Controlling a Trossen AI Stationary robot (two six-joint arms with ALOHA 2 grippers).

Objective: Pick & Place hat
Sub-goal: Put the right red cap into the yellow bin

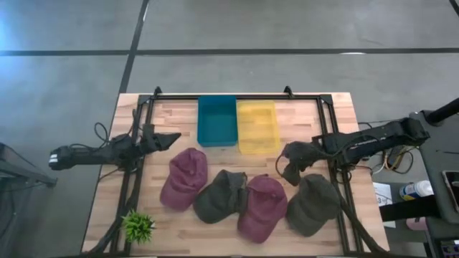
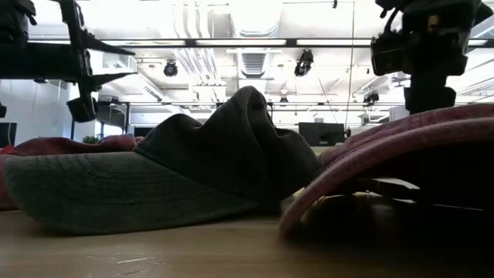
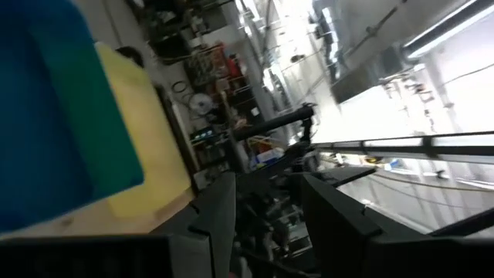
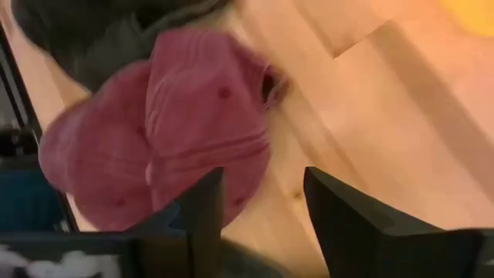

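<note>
The left gripper (image 1: 171,140) is hanging over the left side of the wooden table (image 1: 337,107), and its fingers are sitting a little way apart with nothing between them. A small green plant (image 1: 138,226) is standing at the front left corner. Four hats are lying in a row: a red hat (image 1: 184,178), a dark hat (image 1: 221,196), another red hat (image 1: 262,206) and a green hat (image 1: 313,204). Behind them a blue bin (image 1: 216,120) and a yellow bin (image 1: 257,126) are sitting side by side. The right gripper (image 1: 289,170) is hovering between the two right-hand hats, fingers spread apart and holding nothing.
</note>
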